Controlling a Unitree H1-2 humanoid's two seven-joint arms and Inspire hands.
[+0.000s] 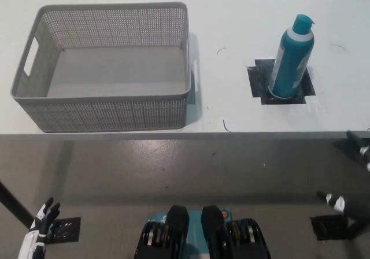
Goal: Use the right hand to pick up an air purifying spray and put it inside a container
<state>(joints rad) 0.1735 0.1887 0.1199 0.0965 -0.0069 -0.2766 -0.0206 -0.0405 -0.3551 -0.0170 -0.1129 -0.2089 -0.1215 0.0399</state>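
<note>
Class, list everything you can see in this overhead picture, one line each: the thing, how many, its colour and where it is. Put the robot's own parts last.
Table: one, white, filling the upper half of the view.
Basket: one, grey perforated plastic with handle slots, on the table's left part, empty.
Spray can: one, teal with a white band and teal cap, upright on the table's right part.
Tape marker: one, black square patch, under the spray can.
Floor: grey, below the table's front edge.
Left robot hand: one, white, lower left, fingers apart, holding nothing.
Right robot hand: one, black, lower right edge, only partly visible.
</note>
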